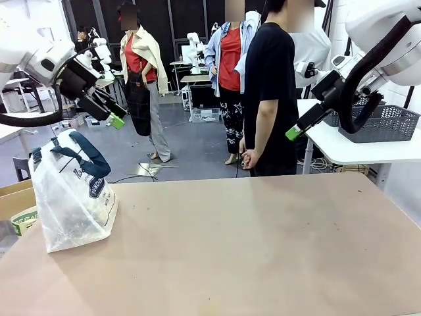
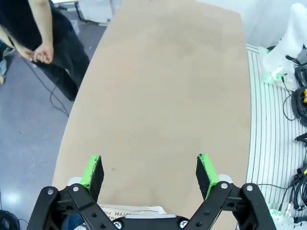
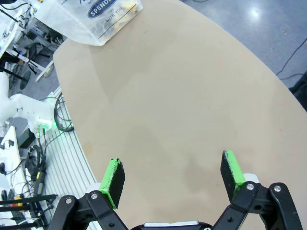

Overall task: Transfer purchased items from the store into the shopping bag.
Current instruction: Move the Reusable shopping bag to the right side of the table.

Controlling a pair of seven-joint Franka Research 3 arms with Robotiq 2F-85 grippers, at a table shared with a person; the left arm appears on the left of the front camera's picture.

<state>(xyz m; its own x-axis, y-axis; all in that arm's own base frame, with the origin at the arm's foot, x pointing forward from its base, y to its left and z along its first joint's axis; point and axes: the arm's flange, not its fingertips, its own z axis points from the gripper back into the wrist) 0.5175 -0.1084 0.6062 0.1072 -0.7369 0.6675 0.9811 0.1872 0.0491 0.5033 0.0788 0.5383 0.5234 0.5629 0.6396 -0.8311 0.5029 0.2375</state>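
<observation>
My left gripper [image 2: 149, 172] hangs in the air with its green-padded fingers [image 2: 92, 171] spread wide apart and nothing between them, raised above the left end of the wide tan rectangular table [image 1: 263, 243]. Just below and beside it stands the tall translucent whitish plastic shopping bag with navy blue strap handles and dark lettering [image 1: 72, 194], upright near the table's left edge, its handles flopped over the top. My right gripper [image 3: 173, 175] is likewise parted and empty, held high over the table's right side; from its own camera the bag [image 3: 96, 17] sits at the far end of the bare tabletop. Beyond my right arm, the dark grey rectangular plastic basket with slotted lattice sides [image 1: 380, 123] rests on a white side table [image 1: 342, 145], well apart from the bag. A person in a black T-shirt [image 1: 270, 99] stands at the far edge, hands [image 2: 41, 52] clasped low.
</observation>
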